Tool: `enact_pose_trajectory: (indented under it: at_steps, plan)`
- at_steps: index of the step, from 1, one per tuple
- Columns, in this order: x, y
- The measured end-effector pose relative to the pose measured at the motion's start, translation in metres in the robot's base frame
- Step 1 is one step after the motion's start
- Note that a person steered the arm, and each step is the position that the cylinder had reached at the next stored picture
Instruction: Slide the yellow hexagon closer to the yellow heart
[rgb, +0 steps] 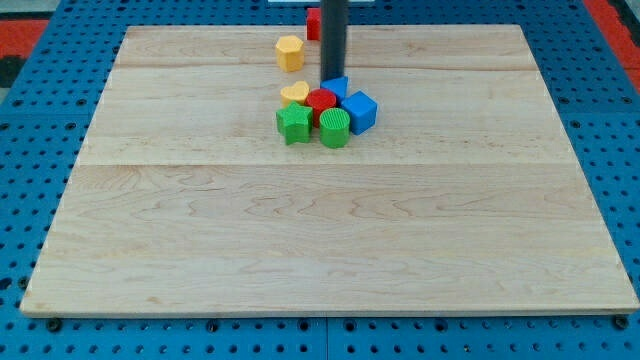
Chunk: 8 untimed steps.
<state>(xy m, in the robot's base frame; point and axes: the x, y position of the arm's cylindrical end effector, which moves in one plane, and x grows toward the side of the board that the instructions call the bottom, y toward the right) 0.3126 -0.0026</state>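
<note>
The yellow hexagon (289, 52) sits near the view's top, left of the rod. The yellow heart (294, 94) lies below it, at the upper left of a tight cluster of blocks. My tip (331, 80) is at the rod's lower end, right of the hexagon and just above the cluster, touching or nearly touching a blue block (337, 87). The tip is apart from the hexagon by a short gap.
The cluster also holds a red block (321, 101), a blue cube (360, 111), a green star-like block (293, 124) and a green round block (334, 129). Another red block (313, 23) sits behind the rod at the board's top edge. The wooden board (320, 250) rests on a blue pegboard.
</note>
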Motion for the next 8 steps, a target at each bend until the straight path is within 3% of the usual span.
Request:
enact_pose_trajectory:
  at_steps: [1,2,3,4,5,7,8]
  plan:
    - [-0.016,0.043]
    - [-0.084,0.110]
    - [-0.119,0.109]
    - [-0.120,0.082]
    - [-0.103,0.017]
    - [-0.026,-0.048]
    - [-0.053,-0.068]
